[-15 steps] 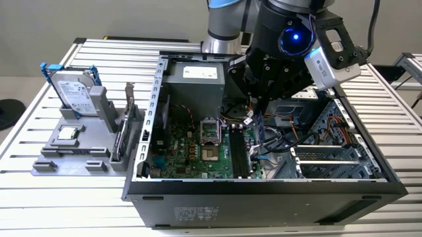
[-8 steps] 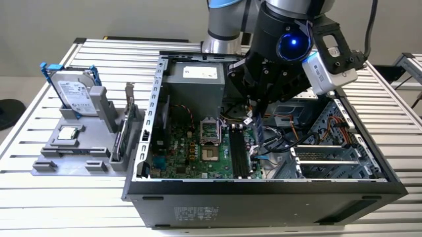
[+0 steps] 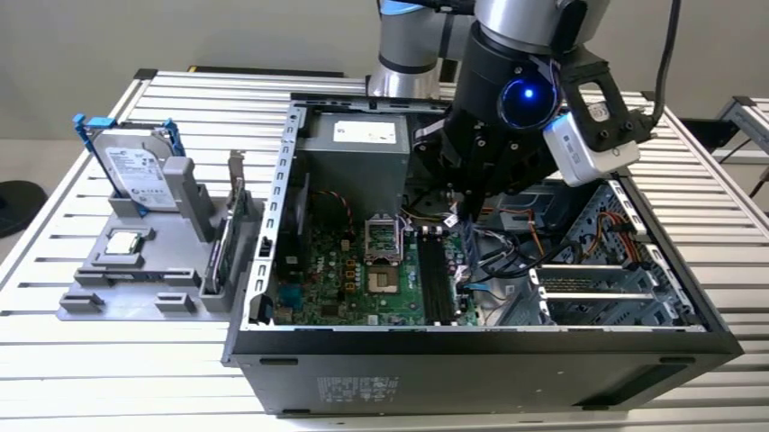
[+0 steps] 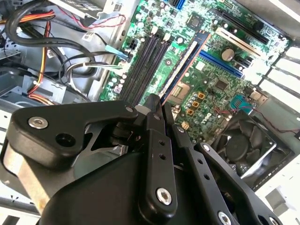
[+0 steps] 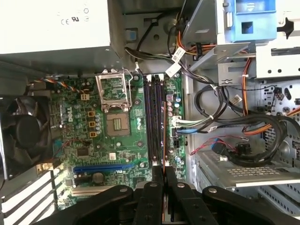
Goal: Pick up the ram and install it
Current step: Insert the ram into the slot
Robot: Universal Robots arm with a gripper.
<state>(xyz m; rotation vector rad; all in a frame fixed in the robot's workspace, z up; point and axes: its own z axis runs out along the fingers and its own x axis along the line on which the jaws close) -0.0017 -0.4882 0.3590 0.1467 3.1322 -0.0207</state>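
Second wrist view, gripper (image 4: 158, 104) clamping ram (image 4: 186, 58) edge-on, over memory slots (image 4: 147, 56)

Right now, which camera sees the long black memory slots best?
The first wrist view: the memory slots show nearly whole, from straight above. The second wrist view shows them slanted beside the ram in the gripper; the exterior view shows them farther off, under the arm.
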